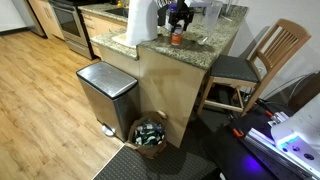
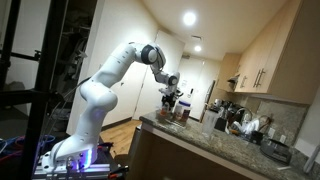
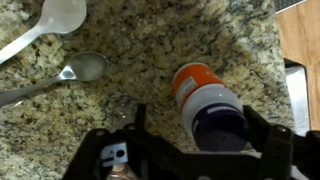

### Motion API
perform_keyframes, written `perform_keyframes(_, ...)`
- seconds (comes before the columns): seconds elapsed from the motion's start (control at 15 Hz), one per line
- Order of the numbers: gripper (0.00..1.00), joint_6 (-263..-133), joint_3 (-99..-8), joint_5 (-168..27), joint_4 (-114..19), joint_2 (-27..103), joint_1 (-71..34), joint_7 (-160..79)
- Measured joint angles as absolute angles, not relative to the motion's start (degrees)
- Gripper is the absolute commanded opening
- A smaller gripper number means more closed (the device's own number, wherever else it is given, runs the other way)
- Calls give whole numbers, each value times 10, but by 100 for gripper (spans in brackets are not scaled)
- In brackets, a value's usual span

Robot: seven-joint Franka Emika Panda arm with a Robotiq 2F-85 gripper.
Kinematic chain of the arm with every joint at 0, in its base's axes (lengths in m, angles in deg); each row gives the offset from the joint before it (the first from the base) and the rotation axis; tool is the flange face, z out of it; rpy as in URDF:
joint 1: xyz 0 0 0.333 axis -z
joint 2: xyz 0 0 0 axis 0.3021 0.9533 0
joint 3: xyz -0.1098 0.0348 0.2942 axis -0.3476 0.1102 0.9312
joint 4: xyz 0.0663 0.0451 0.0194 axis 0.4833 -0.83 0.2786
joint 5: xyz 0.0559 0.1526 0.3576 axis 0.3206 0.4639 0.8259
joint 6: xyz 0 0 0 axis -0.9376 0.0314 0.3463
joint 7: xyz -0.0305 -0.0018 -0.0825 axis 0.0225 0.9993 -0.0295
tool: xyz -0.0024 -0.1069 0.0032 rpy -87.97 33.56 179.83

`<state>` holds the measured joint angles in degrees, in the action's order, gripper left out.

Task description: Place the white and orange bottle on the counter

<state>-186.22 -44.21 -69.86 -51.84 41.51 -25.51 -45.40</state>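
Note:
The white and orange bottle (image 3: 197, 88) stands upright on the speckled granite counter (image 3: 150, 40); its dark cap faces the wrist camera. My gripper (image 3: 200, 128) is open, with one finger on each side of the bottle's top and a gap on the left side. In both exterior views the gripper (image 1: 178, 15) (image 2: 172, 97) hangs just above the bottle (image 1: 176, 39) (image 2: 180, 113) near the counter's end (image 1: 190, 50).
A white plastic spoon (image 3: 55, 18) and a metal spoon (image 3: 85, 67) lie on the counter beside the bottle. A tall white paper roll (image 1: 140, 20) stands close by. A steel bin (image 1: 108, 90), a paper bag (image 1: 150, 133) and a wooden chair (image 1: 265, 55) stand below.

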Motion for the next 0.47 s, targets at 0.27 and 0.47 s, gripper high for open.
perform_keyframes(0.27,100,-1791,-443,-698,-490,419,-255,-433)
perform_keyframes(0.47,100,-1776,-443,-692,-479,424,-255,-422)
